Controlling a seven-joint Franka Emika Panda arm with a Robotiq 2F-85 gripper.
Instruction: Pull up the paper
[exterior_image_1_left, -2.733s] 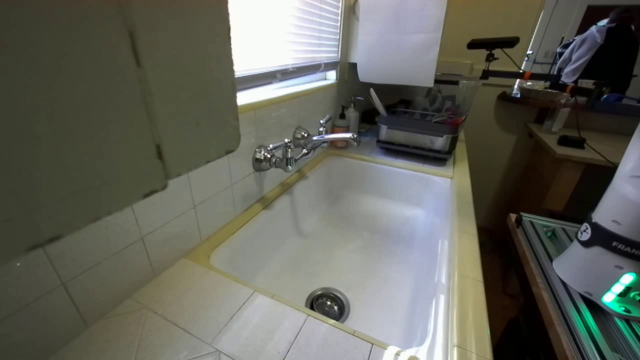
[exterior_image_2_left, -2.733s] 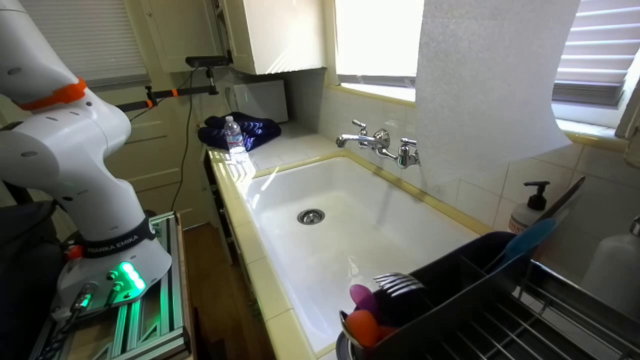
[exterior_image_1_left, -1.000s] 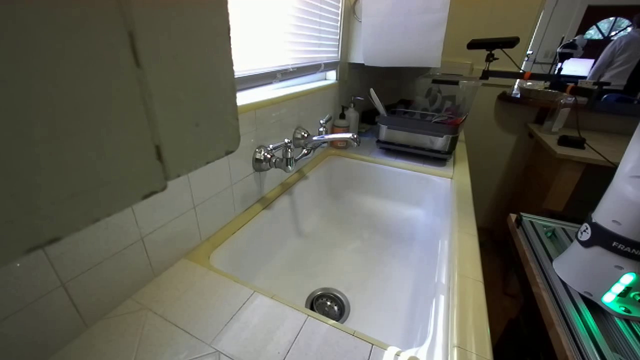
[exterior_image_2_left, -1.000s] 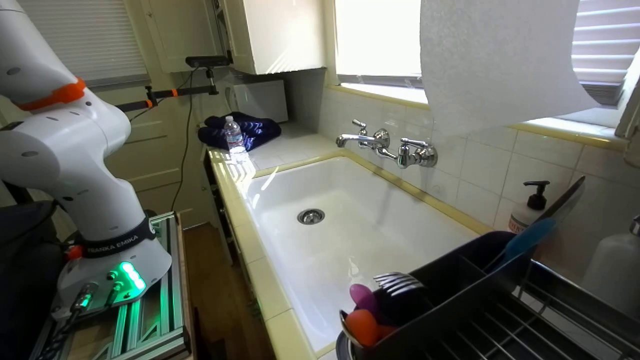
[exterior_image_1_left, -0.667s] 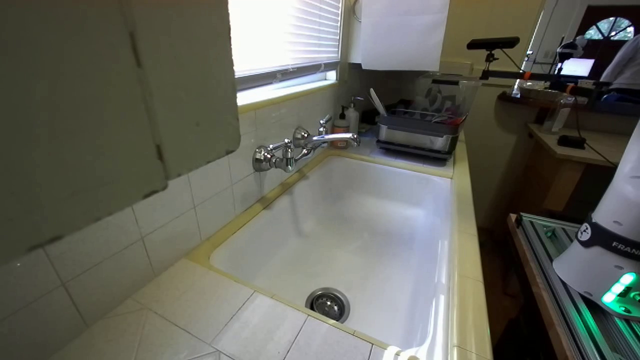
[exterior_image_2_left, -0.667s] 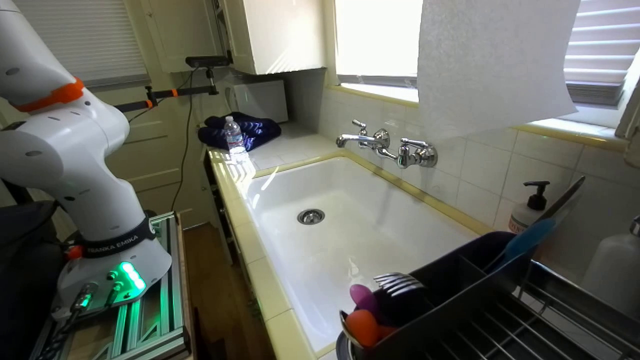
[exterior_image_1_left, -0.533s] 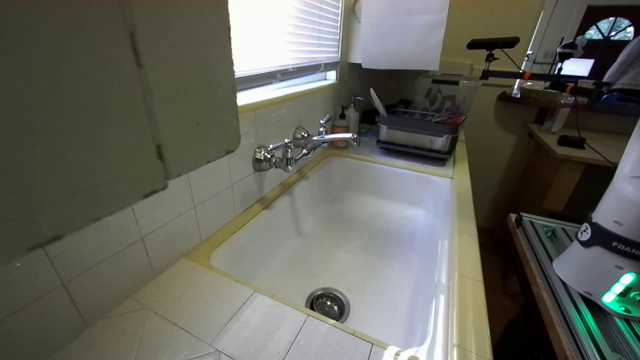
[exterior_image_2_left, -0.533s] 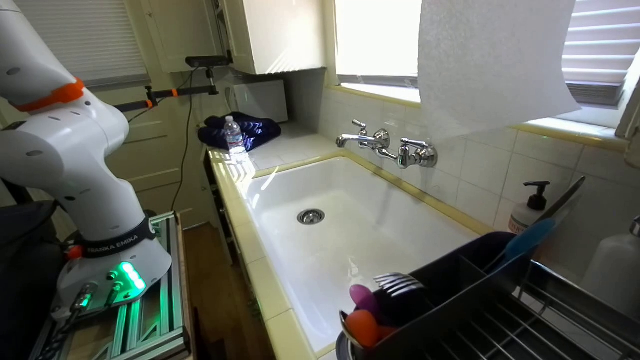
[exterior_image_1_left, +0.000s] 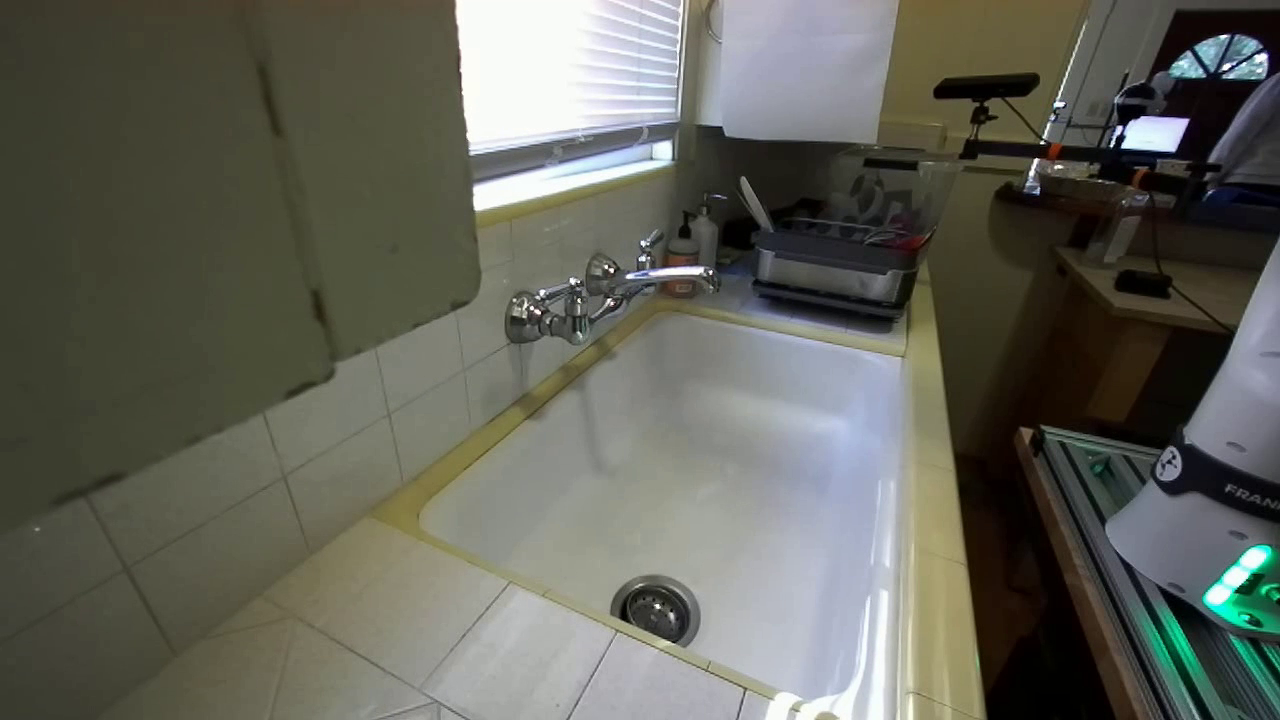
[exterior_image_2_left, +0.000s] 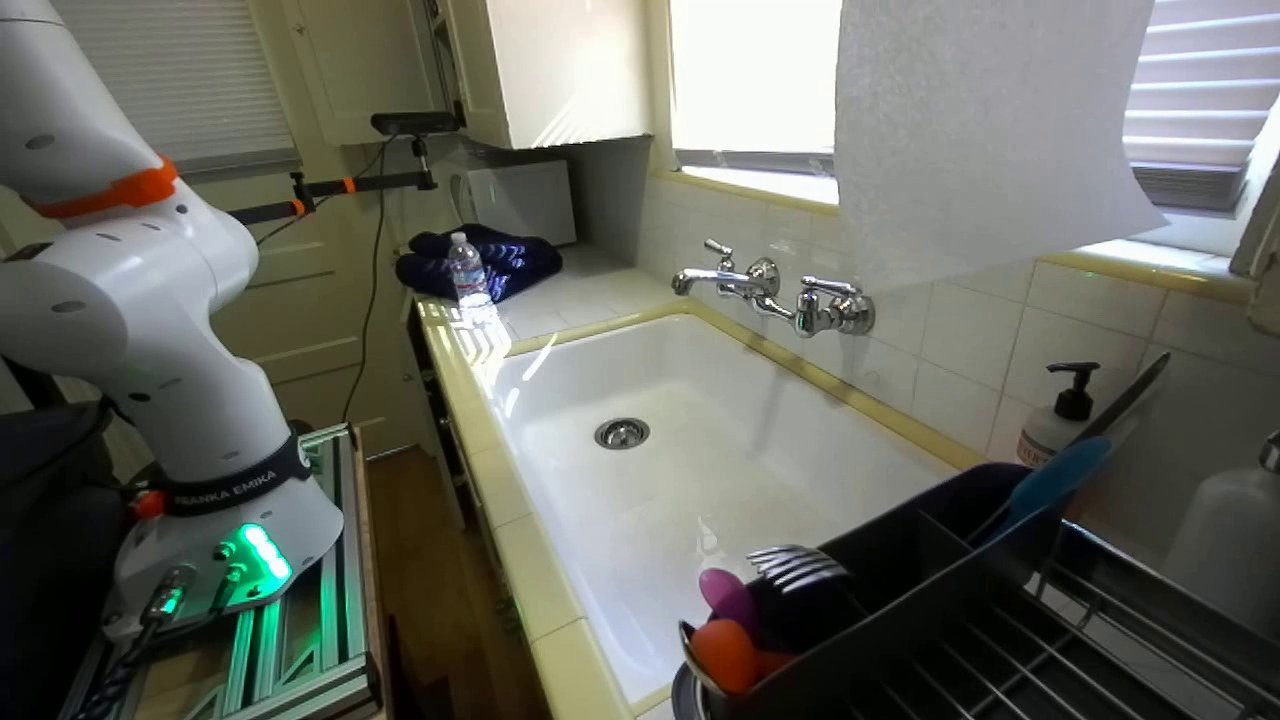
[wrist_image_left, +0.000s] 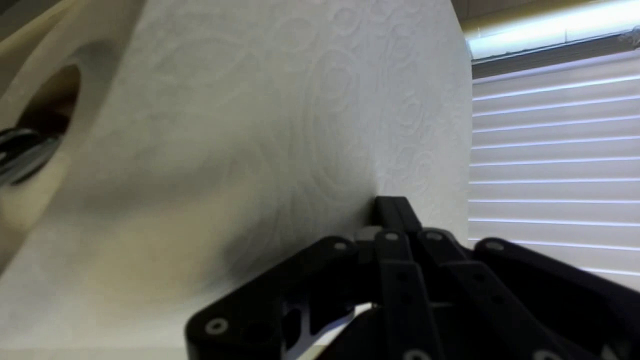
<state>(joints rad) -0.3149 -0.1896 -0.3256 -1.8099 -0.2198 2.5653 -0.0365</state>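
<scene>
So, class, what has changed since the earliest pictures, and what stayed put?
The wide white paper sheet has risen, fully uncovering the chrome wall faucet in an exterior view. The pale-clothed person shifted toward the picture's edge. The white rectangular sink and grey dish rack stayed.

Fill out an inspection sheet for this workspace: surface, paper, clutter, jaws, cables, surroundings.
Surface: yellow-edged tiled counter around a white sink, sunlit in places.
Job's things: white paper hanging, lower edge above the counter; paper roll in the wrist view.
Clutter: dish rack, pump bottles, water bottle, dark blue cloth.
Jaws: shut, nothing seen between them, right by the roll; contact cannot be told.
Cables: dark cables at the base of the robot arm and hanging below the camera.
Surroundings: window blinds, wall cabinet, what looks like a pale sleeve at an edge.
</scene>
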